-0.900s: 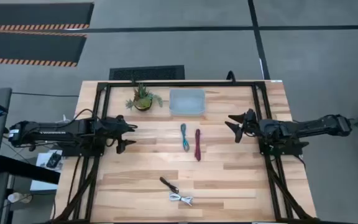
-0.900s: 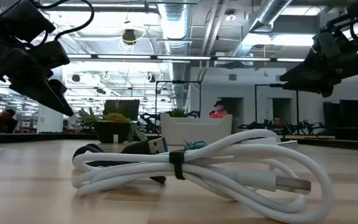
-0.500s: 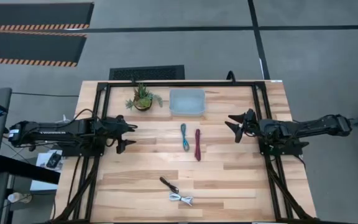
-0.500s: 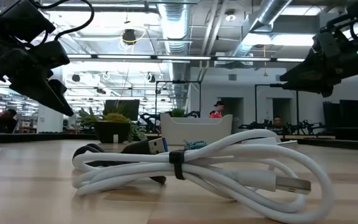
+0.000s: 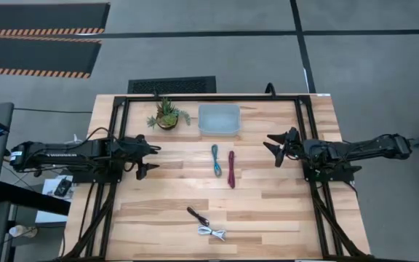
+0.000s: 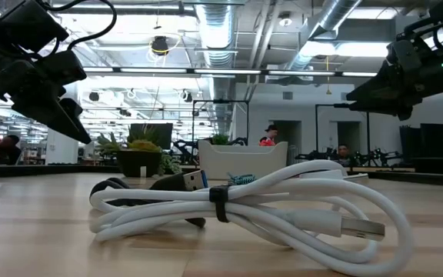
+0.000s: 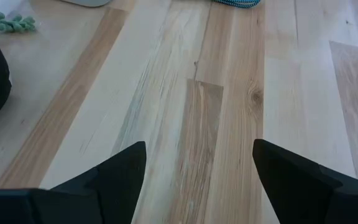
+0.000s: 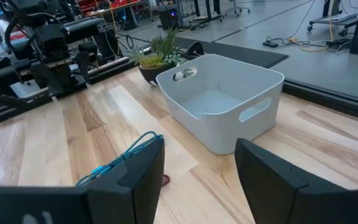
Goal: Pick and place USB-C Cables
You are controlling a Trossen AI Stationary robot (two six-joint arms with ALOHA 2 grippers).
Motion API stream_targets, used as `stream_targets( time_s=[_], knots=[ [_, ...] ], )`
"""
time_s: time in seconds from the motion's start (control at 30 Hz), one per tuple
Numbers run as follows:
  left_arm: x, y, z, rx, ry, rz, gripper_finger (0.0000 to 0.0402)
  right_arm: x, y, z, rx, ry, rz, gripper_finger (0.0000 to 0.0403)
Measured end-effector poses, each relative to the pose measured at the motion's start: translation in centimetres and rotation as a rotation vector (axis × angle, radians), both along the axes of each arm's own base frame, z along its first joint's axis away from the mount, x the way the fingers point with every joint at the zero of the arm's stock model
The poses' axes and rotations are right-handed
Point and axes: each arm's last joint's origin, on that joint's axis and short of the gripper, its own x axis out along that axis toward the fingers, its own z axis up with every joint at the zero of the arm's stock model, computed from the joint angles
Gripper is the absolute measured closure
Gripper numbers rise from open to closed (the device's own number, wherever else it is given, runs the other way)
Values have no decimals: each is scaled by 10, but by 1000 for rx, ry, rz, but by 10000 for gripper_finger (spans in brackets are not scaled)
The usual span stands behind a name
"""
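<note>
While we compared moments, nothing had moved: left gripper (image 5: 153, 159) and right gripper (image 5: 270, 148) stayed wide, empty; teal cable (image 5: 215, 159) and maroon cable (image 5: 231, 168) lay before the bin (image 5: 219, 118), black cable (image 5: 198, 216) and white cable (image 5: 212, 233) farther off.

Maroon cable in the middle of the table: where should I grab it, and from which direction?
Probably at its midpoint, from straight above. The maroon cable lies flat as a long narrow bundle, pointing toward the bin, so fingers should close across its thin width. The teal cable lies close beside it but apart; keep that finger clear. The open right gripper is nearer.
</note>
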Motion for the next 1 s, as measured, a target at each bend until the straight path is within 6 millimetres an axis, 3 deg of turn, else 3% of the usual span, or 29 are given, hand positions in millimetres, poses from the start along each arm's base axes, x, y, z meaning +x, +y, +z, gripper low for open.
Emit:
stream_targets(
  time_s=[1.0],
  knots=[
    [0,3,1,57,-8,73,117,0,0,2,1,-22,0,182]
  ],
)
